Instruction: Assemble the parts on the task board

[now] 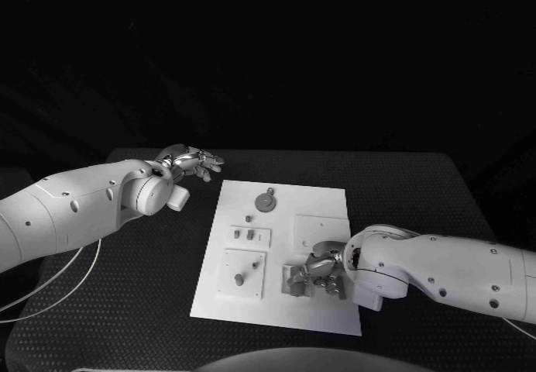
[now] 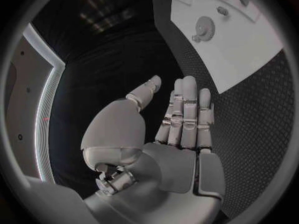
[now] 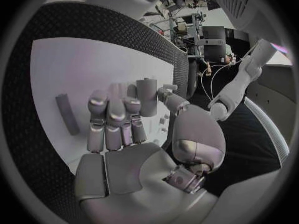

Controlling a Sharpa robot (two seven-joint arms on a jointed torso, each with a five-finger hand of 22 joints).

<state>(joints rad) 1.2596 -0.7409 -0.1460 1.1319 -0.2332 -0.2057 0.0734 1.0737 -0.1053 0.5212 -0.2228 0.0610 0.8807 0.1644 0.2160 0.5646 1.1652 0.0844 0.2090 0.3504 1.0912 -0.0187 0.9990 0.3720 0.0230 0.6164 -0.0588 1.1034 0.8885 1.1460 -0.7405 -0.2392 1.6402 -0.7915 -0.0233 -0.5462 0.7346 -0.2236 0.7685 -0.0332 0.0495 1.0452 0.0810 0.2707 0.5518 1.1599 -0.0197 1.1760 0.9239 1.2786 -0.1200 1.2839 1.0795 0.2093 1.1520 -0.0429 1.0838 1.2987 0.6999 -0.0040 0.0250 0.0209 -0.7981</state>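
Honestly, spotted the right hand (image 1: pixel 321 271) low over the task board (image 1: pixel 290 232)'s near end with a short grey cylinder part (image 3: pixel 147 97) seemingly pinched upright at its fingertips, the left hand (image 1: pixel 187 164) flat and released well off over the counter (image 1: pixel 146 256), and only caught that cylinder from the right wrist view.

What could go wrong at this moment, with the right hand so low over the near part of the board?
1. The right hand sits over the task board's near right corner, hiding the parts there from the head view, so a misaligned part could go unnoticed.
2. Its fingers hover near a loose grey bar; a sweep might knock it away.
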